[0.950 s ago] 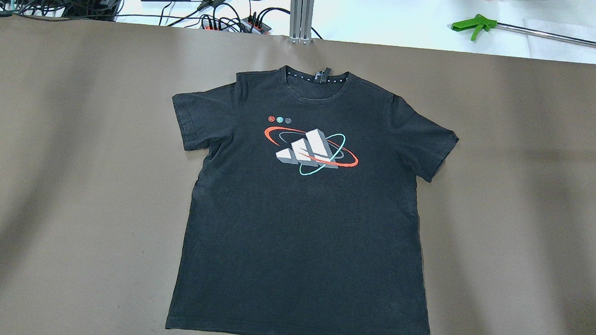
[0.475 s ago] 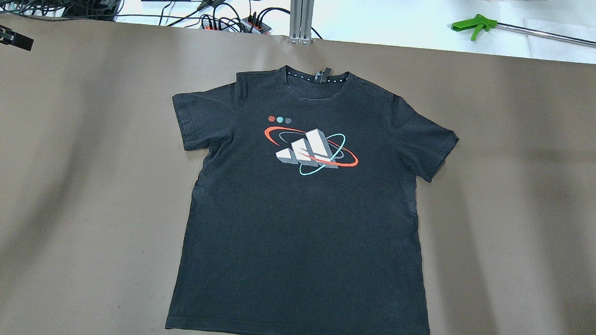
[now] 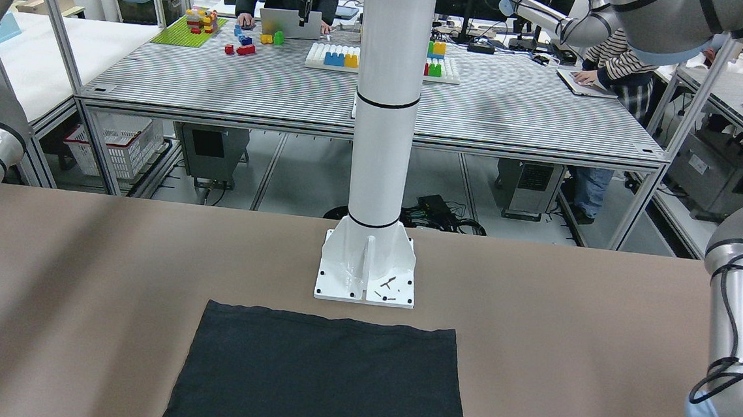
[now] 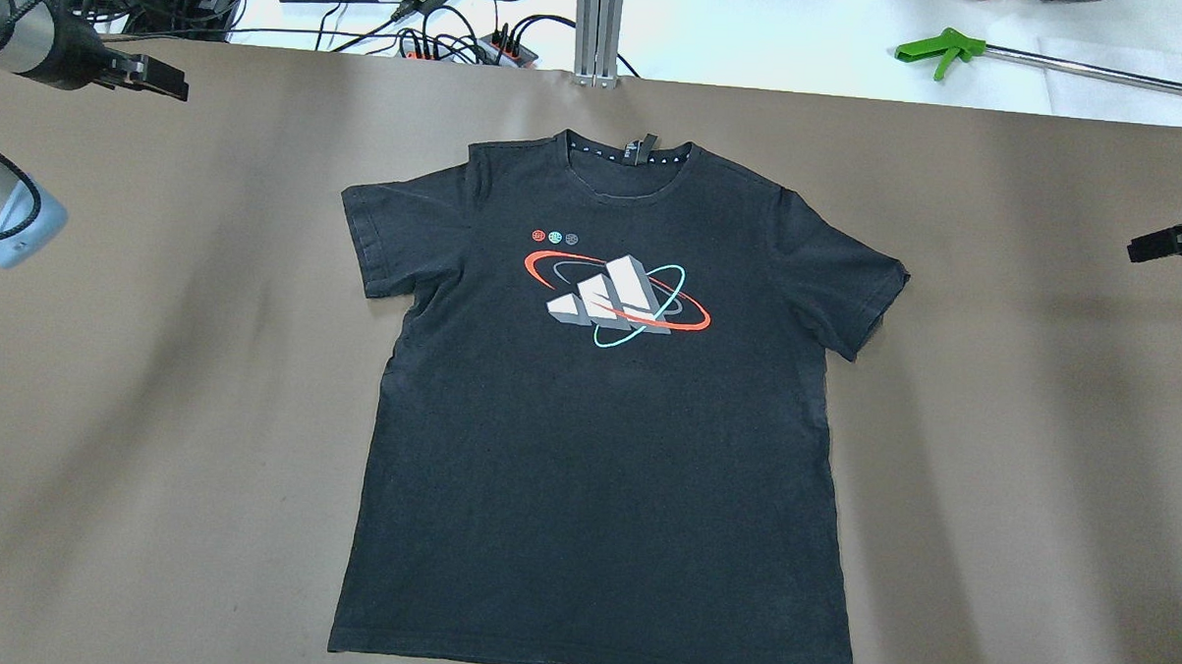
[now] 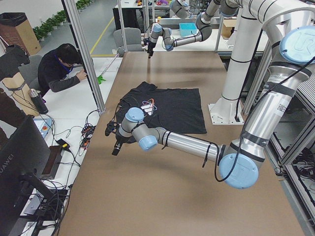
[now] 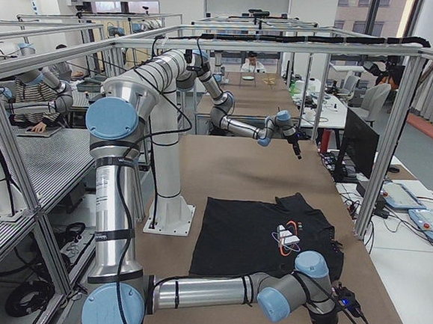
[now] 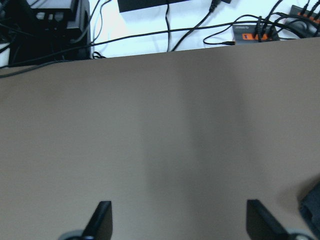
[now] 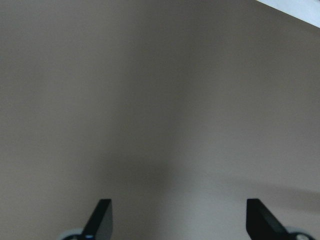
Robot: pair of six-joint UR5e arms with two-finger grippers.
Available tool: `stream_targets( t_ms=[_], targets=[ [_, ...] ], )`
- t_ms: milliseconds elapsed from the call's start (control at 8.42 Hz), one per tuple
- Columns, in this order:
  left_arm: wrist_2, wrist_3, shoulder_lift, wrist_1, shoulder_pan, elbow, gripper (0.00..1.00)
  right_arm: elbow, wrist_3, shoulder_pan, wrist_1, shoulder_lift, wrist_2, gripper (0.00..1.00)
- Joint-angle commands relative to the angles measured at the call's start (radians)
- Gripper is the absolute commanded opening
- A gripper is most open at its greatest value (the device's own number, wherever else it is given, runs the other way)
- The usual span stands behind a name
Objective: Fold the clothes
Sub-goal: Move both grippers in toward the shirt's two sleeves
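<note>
Brown table [image 4: 156, 405], one black T-shirt [image 4: 596, 470] spread flat; left fingers [image 7: 102, 217] apart, right fingers [image 8: 101, 215] apart.

I see a brown-covered bench [image 4: 135, 434] inside an aluminium frame [image 6: 387, 145]. Behind it stands a striped worktable [image 3: 515, 114] with coloured blocks [image 3: 334, 59], and cables [image 4: 366, 29] lie on white past its far edge.

T-shirt [image 4: 597, 450] on table [image 4: 156, 405], between left pincer [image 4: 172, 83] and right pincer [image 4: 1149, 245].
</note>
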Motion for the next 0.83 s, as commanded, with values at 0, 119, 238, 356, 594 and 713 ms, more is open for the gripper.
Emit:
stream_targets(
  t_ms=[0,119,238,356,594,713],
  targets=[
    [-0.003,-0.128,-0.07,-0.073,0.056,0.061,0.94,-0.019,0.235,-0.124,0.102,0.031,-0.006,0.94],
    [0.002,-0.199,-0.104,-0.073,0.082,0.075,0.94,-0.04,0.293,-0.156,0.131,0.054,-0.009,0.94],
    [0.014,-0.218,-0.144,-0.077,0.105,0.105,0.94,-0.06,0.329,-0.19,0.155,0.076,-0.012,0.94],
    [0.035,-0.238,-0.166,-0.083,0.122,0.124,0.94,-0.079,0.335,-0.207,0.185,0.085,-0.021,0.94],
    [0.057,-0.251,-0.175,-0.089,0.131,0.127,0.94,-0.126,0.347,-0.232,0.211,0.135,-0.043,0.94],
    [0.057,-0.266,-0.181,-0.089,0.134,0.129,0.94,-0.163,0.363,-0.236,0.26,0.151,-0.047,0.94]
  ],
)
